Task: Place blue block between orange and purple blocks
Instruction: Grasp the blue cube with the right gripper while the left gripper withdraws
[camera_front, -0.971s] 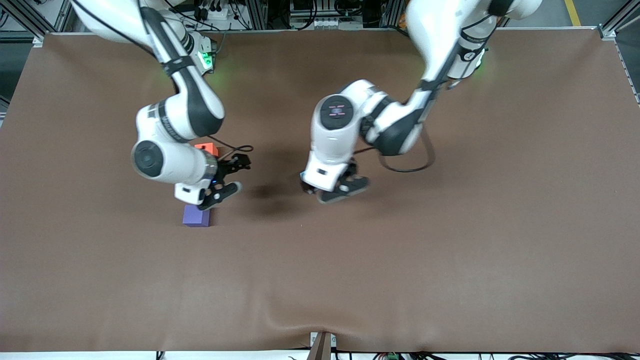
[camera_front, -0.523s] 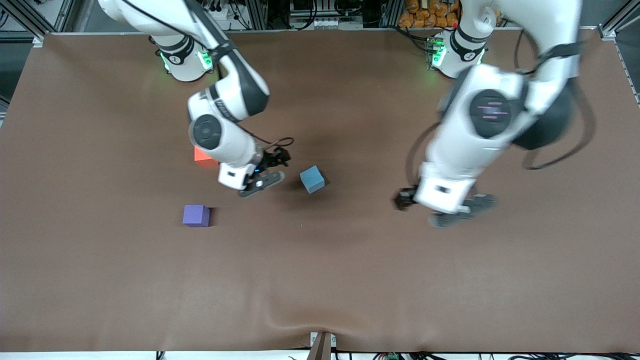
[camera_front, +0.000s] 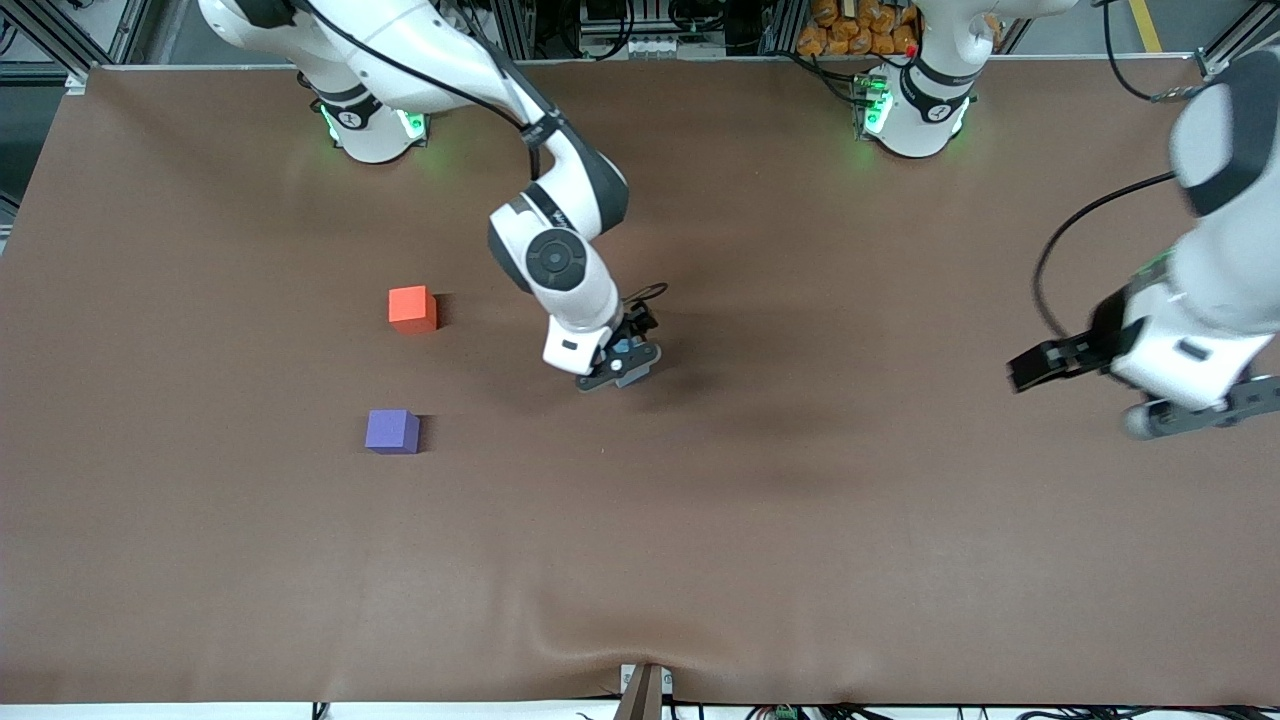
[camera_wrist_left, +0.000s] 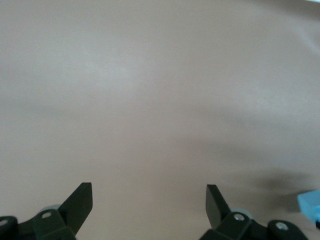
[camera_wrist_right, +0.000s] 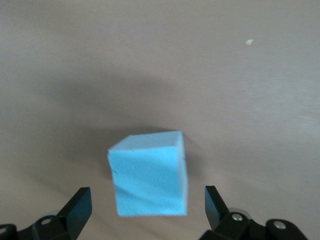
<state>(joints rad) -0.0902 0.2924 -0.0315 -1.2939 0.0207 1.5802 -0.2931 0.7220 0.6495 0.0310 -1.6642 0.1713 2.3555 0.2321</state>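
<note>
Half a second ago my right gripper (camera_front: 618, 366) was between the orange block (camera_front: 412, 308) and the blue block (camera_front: 622, 347); now it hangs over the blue block, and my left gripper (camera_front: 1140, 390) has swung well off toward its own end of the table, where it waits with fingers wide.

The blue block sits on the mat (camera_front: 800, 520) near the table's middle, well apart from the other two and toward the left arm's end from them. In the right wrist view it lies just ahead of my open fingertips (camera_wrist_right: 80, 205), which stand wider than the block and are not touching it. It is nearly square to my fingers, a flat side facing each one.

That angle is no worry. If I come down and close as I am, my pads should meet flat faces, and the block should not spin, squirt out, or ride up crooked. I judge I need not square my wrist to it first.

The orange block and the purple block (camera_front: 392, 431) lie toward the right arm's end, purple nearer the front camera, with an open gap between them. A crooked grip would make the drop there sloppy, and my open fingers could nudge either neighbour when I let go.
</note>
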